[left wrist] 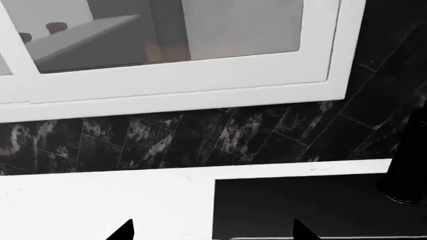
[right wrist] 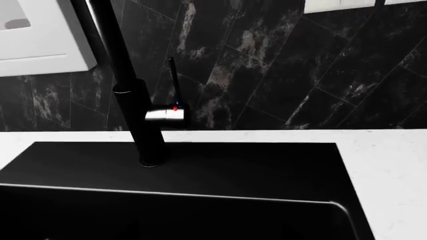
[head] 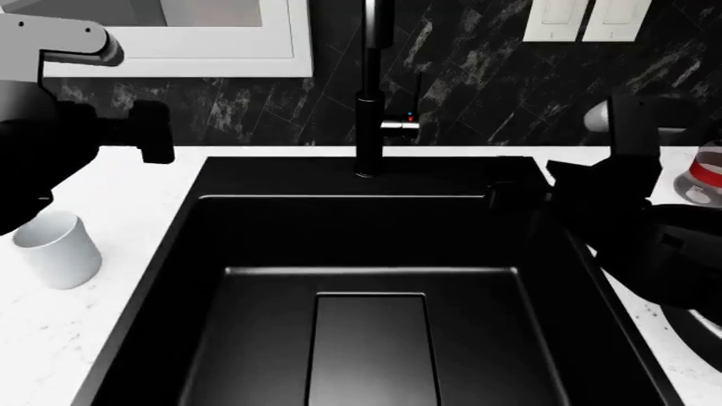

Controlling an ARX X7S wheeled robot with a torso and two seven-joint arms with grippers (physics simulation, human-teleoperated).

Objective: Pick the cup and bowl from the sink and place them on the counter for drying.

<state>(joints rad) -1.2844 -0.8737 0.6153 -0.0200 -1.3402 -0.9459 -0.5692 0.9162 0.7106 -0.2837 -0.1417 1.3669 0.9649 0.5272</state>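
White cup [head: 57, 248] upright on the speckled counter [head: 124, 194], just left of the sink [head: 361, 237] and outside its black basin. Flat drain panel [head: 370, 347] on the basin floor, tall black faucet [head: 370, 93] at the back rim. Left gripper [left wrist: 213, 232] above the counter near the sink's corner, fingertips [left wrist: 123, 231] spread, nothing between them. Right gripper [head: 522, 196] a dark mass at the basin's right rim, open or closed impossible to tell. Red-labelled bottle [head: 708, 173] at far right.

White speckled counter [head: 135, 182] wraps the black sink [head: 373, 245]; white cup [head: 57, 248] stands upright left of the sink.
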